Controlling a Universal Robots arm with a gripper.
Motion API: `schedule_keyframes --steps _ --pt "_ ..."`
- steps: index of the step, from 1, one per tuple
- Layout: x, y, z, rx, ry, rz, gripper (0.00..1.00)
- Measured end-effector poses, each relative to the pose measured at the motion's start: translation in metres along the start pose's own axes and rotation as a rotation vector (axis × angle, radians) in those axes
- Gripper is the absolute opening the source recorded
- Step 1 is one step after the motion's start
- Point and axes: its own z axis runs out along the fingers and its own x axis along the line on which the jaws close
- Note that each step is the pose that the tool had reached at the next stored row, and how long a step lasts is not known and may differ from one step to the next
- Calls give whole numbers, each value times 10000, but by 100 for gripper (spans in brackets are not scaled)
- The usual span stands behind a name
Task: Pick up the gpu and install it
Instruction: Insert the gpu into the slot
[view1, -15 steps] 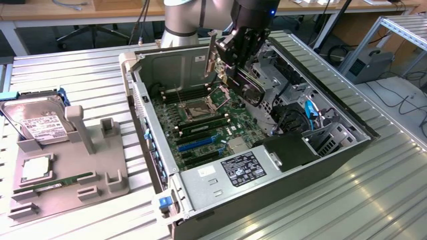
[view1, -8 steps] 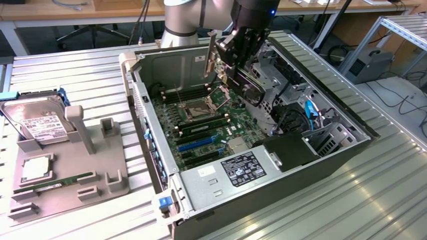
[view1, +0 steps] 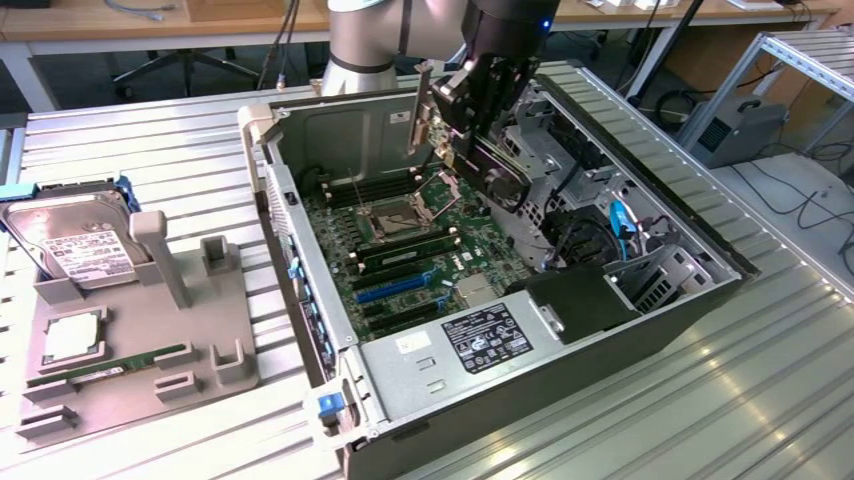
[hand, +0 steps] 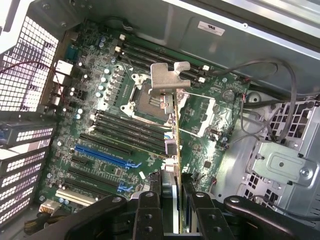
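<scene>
The pincer (hand: 173, 196) clamps the gpu (hand: 169, 80) edge-on; thin card, apparently green-edged; silver bracket at one end.

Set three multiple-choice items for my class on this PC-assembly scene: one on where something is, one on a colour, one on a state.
1. The hard drive lies: A on the grey holder; B inside a drawer; C on the floor.
2. The coloured expansion slots on the motherboard are: A red; B blue; C yellow.
3. The gpu is: A seated in a slot; B lying on the table; C gripped by the gripper, clear of the motherboard.

Answers:
1 A: it rests on the holder at the exterior view's left.
2 B: the wrist view shows blue slots among black ones.
3 C: the fingers clamp it edge-on while it hangs over the motherboard.
</scene>
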Motion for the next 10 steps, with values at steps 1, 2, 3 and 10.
schedule_keyframes --steps 1,2,3,10 --pt "0 0 0 0 0 -18 27" --pt "0 0 0 0 1 -32 27" --pt "0 0 0 -1 1 -46 27" --pt "0 0 0 -4 4 -158 27"
